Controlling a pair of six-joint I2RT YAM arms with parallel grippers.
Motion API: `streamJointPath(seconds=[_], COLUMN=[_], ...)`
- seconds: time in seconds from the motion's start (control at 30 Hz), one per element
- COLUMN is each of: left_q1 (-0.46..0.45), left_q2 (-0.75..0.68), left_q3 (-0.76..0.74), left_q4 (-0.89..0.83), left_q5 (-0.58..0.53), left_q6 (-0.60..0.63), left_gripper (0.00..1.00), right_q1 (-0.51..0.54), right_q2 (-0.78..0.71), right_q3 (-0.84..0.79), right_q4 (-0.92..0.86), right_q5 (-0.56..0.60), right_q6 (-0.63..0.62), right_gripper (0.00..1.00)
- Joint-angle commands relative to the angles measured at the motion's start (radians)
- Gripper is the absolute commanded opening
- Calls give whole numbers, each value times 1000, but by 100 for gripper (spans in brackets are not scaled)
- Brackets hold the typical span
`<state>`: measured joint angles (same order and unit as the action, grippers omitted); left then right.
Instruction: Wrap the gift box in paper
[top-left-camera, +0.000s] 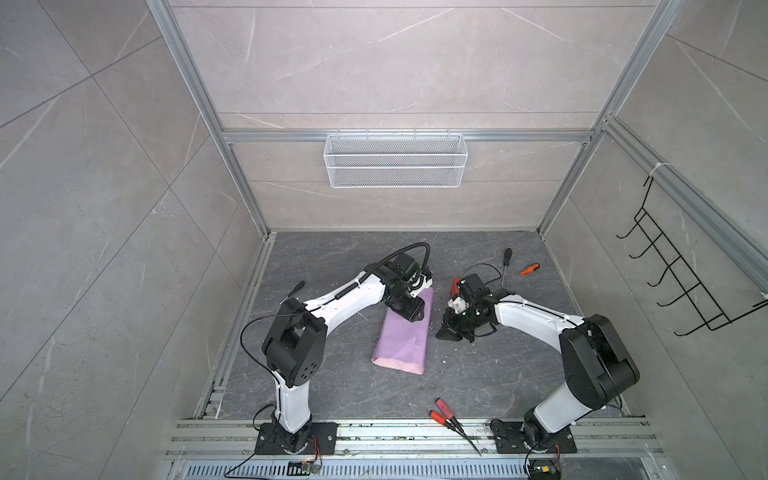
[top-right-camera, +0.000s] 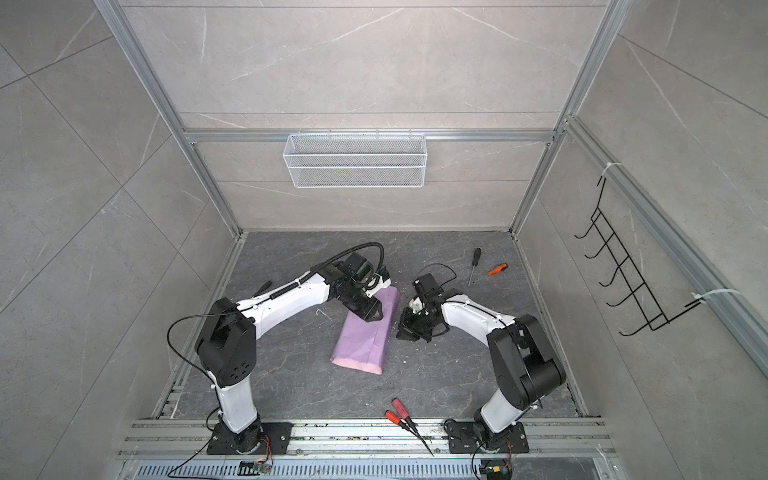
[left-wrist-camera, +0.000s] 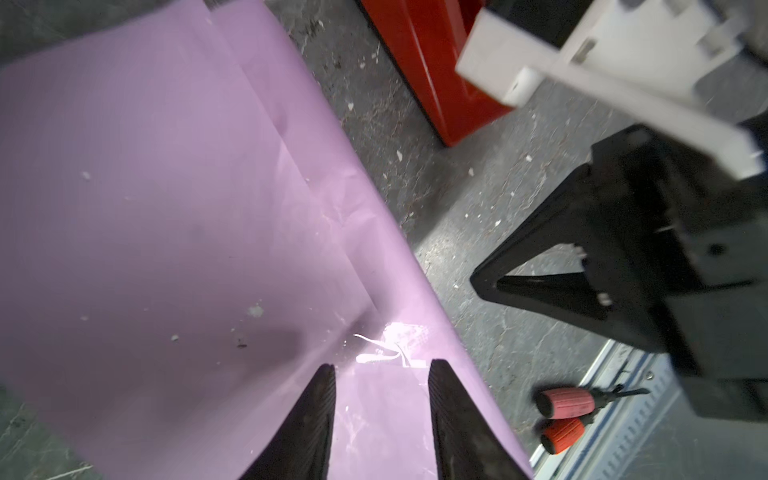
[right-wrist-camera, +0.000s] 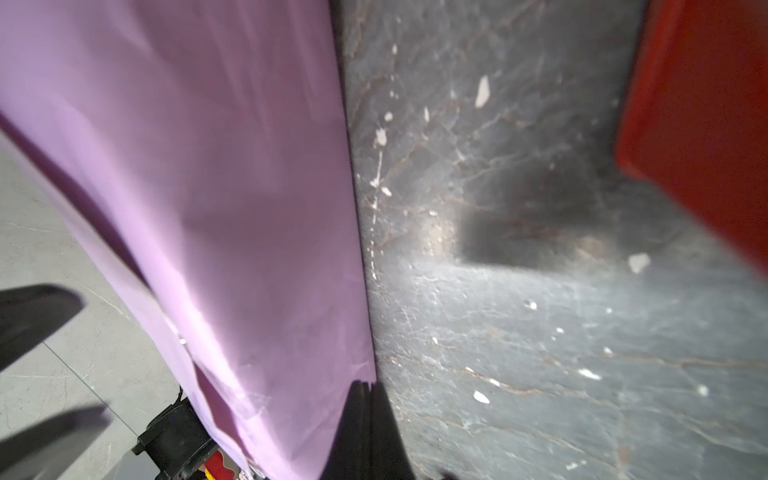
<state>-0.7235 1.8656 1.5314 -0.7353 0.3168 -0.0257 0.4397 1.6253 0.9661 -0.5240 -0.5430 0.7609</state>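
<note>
Paper (top-left-camera: 401, 345) folded on the table (top-left-camera: 478, 374), my two grippers near its middle.
My left gripper (left-wrist-camera: 380, 368) is over the paper's middle, fingers partly apart and gripping nothing, with a shiny strip of clear tape (left-wrist-camera: 395, 336) on the seam just ahead of them. The paper lies lilac side out as a long sleeve with a pink edge at its near end. The gift box is hidden, and I cannot tell whether it sits inside. My right gripper (right-wrist-camera: 365, 386) is pinched together and empty, tips just beside the paper's right edge. A red tape dispenser (left-wrist-camera: 436, 62) stands near it.
</note>
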Motion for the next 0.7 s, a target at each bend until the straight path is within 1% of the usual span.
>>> streamJointPath(seconds=[0.0, 0.07, 0.23, 0.33, 0.4, 0.43, 0.57, 0.67], left_q1=[29, 48, 122, 157, 176, 184, 226, 262], left_q2=[-73, -93, -126, -143, -157, -163, -201, -232], left_q3=[23, -4, -82, -98, -103, -115, -212, -279], left_q4=[-66, -64, -56, -61, -76, -74, -34, -3], left_q5=[44, 42, 25, 16, 12, 9, 27, 34], left_q6=[-13, 0, 40, 56, 71, 72, 63, 24], left_gripper=[50, 56, 69, 81, 96, 99, 99, 100], right_q1=[4, 5, 22, 23, 32, 35, 50, 78], right_q2=[11, 22, 40, 71, 84, 85, 81, 85], right_q3=[37, 49, 41, 63, 89, 101, 117, 110], right_q4=[-28, -46, -10, -19, -21, -30, -64, -51], right_q5=[45, 64, 61, 66, 52, 56, 100, 117], right_q6=[-37, -44, -42, -49, -50, -57, -60, -45], right_gripper=[0, 0, 0, 0, 0, 0, 0, 0])
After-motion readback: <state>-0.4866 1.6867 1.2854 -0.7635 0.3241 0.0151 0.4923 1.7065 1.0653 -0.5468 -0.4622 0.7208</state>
